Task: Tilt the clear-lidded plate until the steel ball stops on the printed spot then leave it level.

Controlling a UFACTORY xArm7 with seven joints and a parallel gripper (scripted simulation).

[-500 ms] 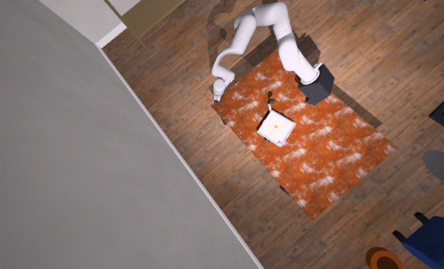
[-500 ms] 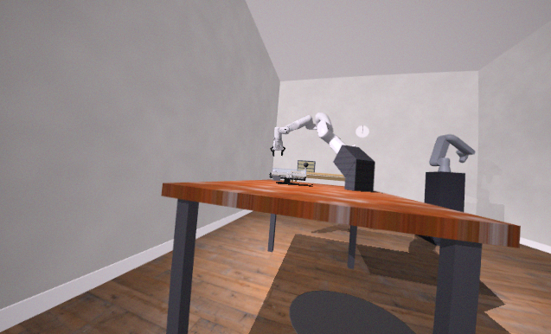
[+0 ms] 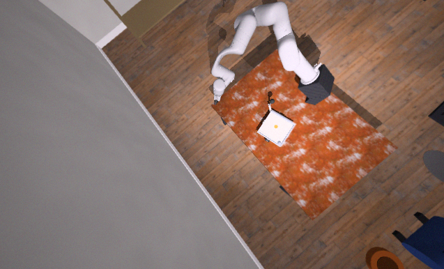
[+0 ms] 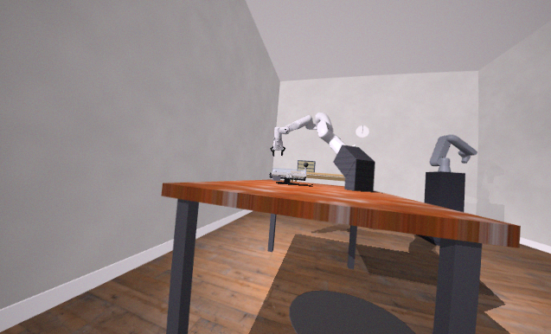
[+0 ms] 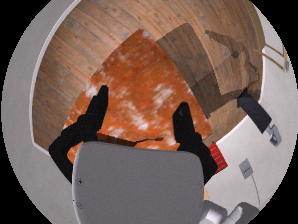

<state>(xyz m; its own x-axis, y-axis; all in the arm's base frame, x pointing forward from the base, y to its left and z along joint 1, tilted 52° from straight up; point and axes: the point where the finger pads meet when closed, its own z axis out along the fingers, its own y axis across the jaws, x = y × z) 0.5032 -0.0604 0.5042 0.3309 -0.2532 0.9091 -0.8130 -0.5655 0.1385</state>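
One white plate (image 3: 276,128), square with a clear lid, sits toward the middle of the orange table (image 3: 334,167), nearer the end by the arm's dark pedestal (image 3: 322,87); an orange spot (image 3: 276,126) is printed near its centre, and the ball (image 3: 279,142) lies in one corner of the plate, apart from the spot. One thin handle with dark knobs (image 3: 270,97) juts from the plate's opposite corner. One gripper (image 4: 278,151), released with fingers spread wide and holding nothing, hangs above the table's corner, well apart from the plate.
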